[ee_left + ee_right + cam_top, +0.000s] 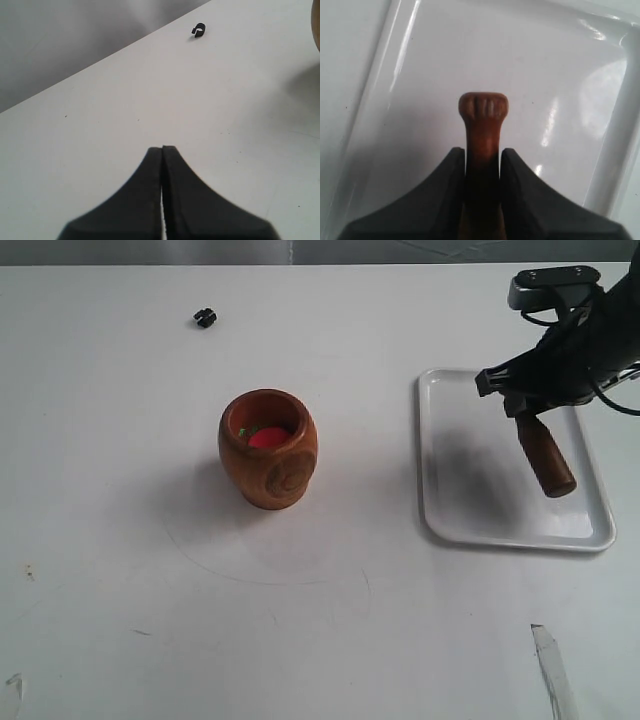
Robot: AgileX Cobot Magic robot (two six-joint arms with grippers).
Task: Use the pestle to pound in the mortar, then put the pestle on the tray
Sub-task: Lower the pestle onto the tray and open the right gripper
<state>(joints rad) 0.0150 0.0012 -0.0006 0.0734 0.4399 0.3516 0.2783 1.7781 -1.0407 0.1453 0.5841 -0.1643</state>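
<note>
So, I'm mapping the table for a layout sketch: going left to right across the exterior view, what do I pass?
From the left: small black knob → mortar → tray. The pestle overlaps the tray, so it has no separate place.

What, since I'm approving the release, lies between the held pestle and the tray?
Nothing visible. The right gripper holds the pestle over the tray, whose floor beneath is bare; the mortar stands apart.

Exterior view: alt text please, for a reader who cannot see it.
The right gripper holds the pestle by its handle, thick end angled down over the white tray at the right. The mortar stands upright on the table, apart from the tray, with something red inside; a small black knob lies toward the far left.
</note>
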